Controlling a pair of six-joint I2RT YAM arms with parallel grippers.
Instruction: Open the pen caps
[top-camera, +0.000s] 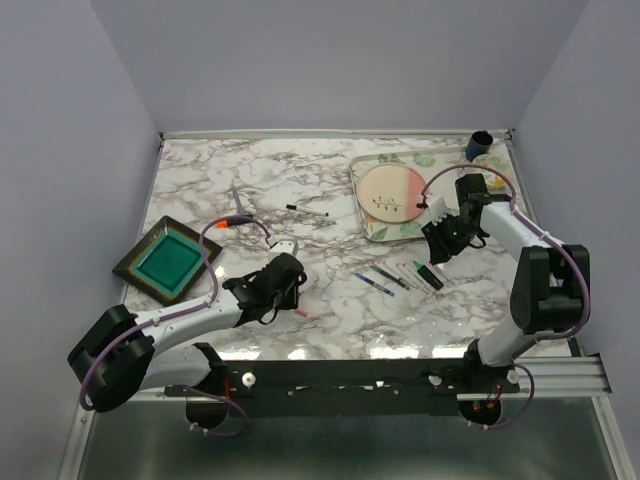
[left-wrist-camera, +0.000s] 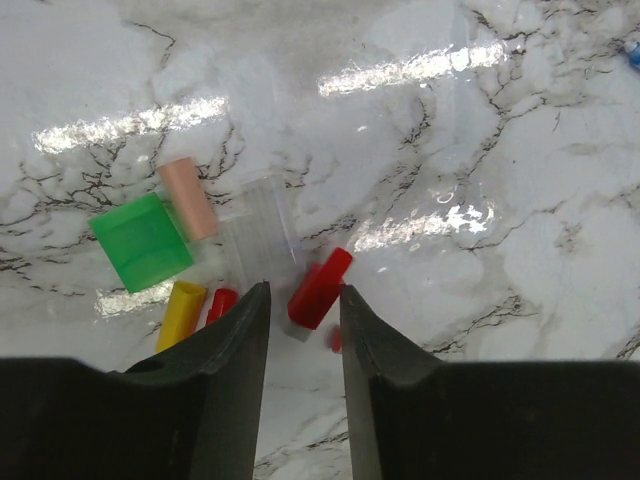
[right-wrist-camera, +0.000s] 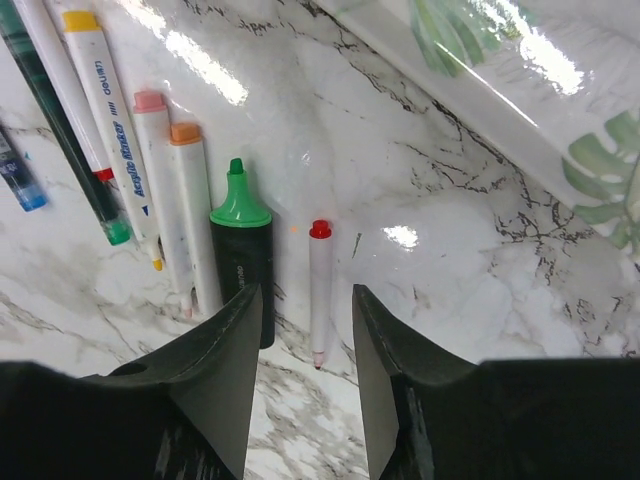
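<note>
In the left wrist view several loose pen caps lie on the marble: a green cap (left-wrist-camera: 140, 242), a pink cap (left-wrist-camera: 188, 198), a clear cap (left-wrist-camera: 260, 235), a yellow cap (left-wrist-camera: 181, 313), a small red cap (left-wrist-camera: 221, 303) and a larger red cap (left-wrist-camera: 320, 288). My left gripper (left-wrist-camera: 303, 300) is open, with the larger red cap just beyond its fingertips. My right gripper (right-wrist-camera: 305, 300) is open over a slim white pen with a red end (right-wrist-camera: 320, 285). Beside it lies an uncapped black highlighter with a green tip (right-wrist-camera: 240, 265).
More pens (right-wrist-camera: 150, 170) lie in a row left of the highlighter. A leaf-patterned tray (top-camera: 372, 228) holding a plate stands behind the right gripper (top-camera: 438, 245). A green square dish (top-camera: 168, 262) sits left of the left gripper (top-camera: 285, 275). A black pen (top-camera: 307, 210) and a dark cup (top-camera: 480, 145) lie farther back.
</note>
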